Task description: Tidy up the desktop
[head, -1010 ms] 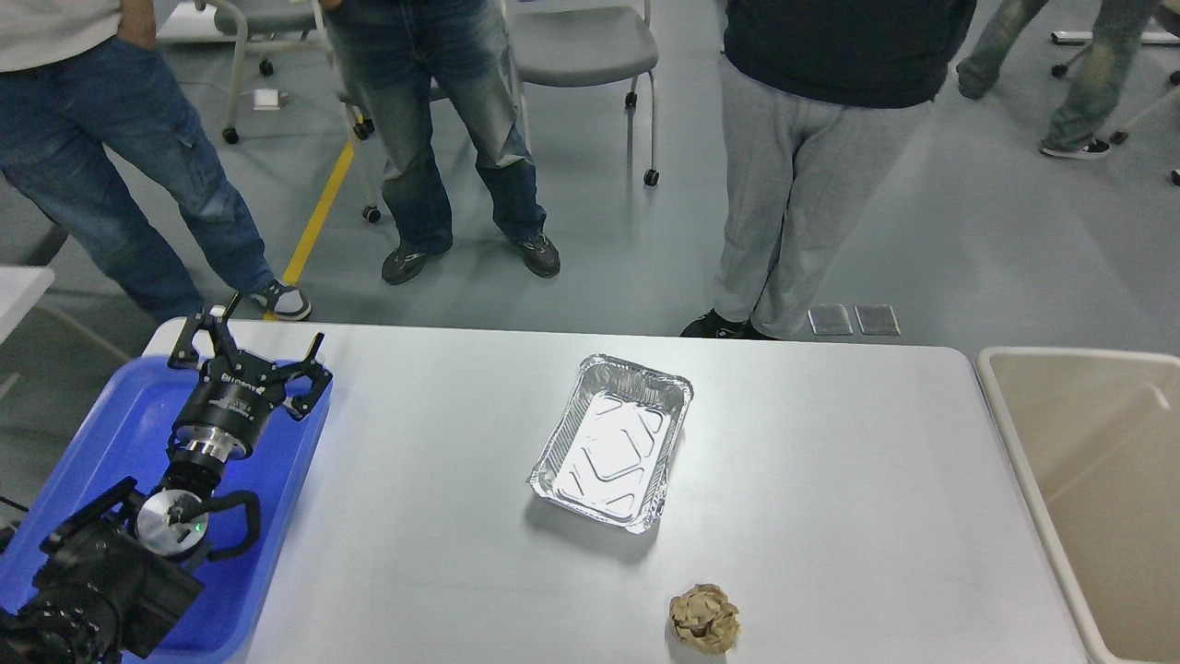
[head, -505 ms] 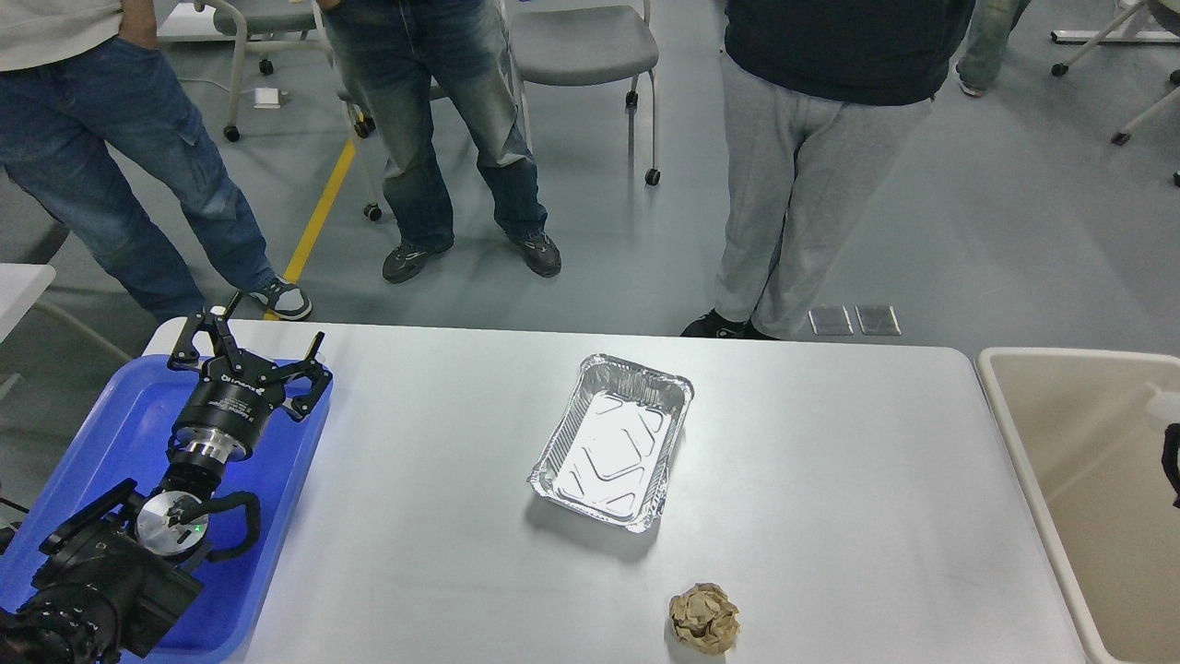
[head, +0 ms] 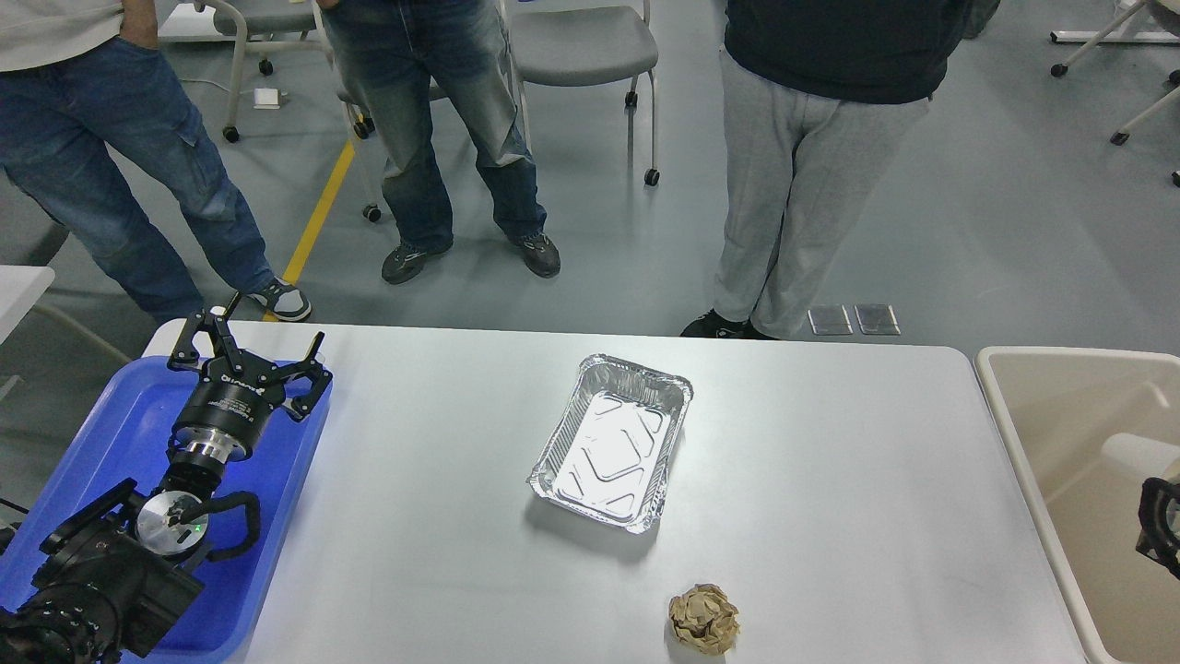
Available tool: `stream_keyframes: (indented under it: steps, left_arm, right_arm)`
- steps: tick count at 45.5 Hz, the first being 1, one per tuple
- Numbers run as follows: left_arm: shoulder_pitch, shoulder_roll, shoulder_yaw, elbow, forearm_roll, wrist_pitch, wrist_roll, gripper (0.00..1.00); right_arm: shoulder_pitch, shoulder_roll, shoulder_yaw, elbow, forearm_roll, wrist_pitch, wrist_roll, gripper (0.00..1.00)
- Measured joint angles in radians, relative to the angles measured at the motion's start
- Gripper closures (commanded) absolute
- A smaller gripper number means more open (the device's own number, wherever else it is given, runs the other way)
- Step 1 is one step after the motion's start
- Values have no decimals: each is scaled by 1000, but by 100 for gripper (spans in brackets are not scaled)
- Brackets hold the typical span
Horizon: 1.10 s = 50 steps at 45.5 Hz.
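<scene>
The desktop (head: 830, 480) is a wide white tabletop. On it lie an empty foil tray (head: 612, 443) in the middle and a crumpled brown paper ball (head: 704, 619) near the front edge. My left gripper (head: 254, 343) is open and empty, over the far end of the blue tray (head: 111, 433) at the left. My right gripper (head: 1160, 526) shows only in part at the right edge, over the beige tub (head: 1014, 433). A white cylindrical object (head: 1136, 454) lies just above it. I cannot tell whether the gripper holds it.
Three people stand along the far side of the table, with wheeled chairs (head: 581, 46) behind them. The blue tray overhangs the table's left end. The beige tub stands against the right end.
My right gripper has come into view at the right edge, over the tub, together with the white object. The left arm, foil tray and paper ball have not moved.
</scene>
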<state>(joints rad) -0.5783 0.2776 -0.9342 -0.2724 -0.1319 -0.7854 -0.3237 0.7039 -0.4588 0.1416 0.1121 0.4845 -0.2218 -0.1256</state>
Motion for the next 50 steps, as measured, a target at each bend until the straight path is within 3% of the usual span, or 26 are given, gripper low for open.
stream_keyframes:
  steps: [16,17,18,19,20,50]
  left_arm:
    - [0,0,0,0,0,0,0,0]
    - [0,0,0,0,0,0,0,0]
    - [0,0,0,0,0,0,0,0]
    - [0,0,0,0,0,0,0,0]
    - [0,0,0,0,0,0,0,0]
    - [0,0,0,-1,0,0,0,0]
  right_arm:
    - [-24,4,12,-6,0,12,2,100]
    - [-25,4,12,-6,0,12,2,93]
    - [-27,5,13,-6,0,12,2,71]
    - [-29,5,13,-6,0,13,2,31]
    - [-31,5,13,-6,0,13,2,0]
    - [-40,3,20,1,-27,27,12,0]
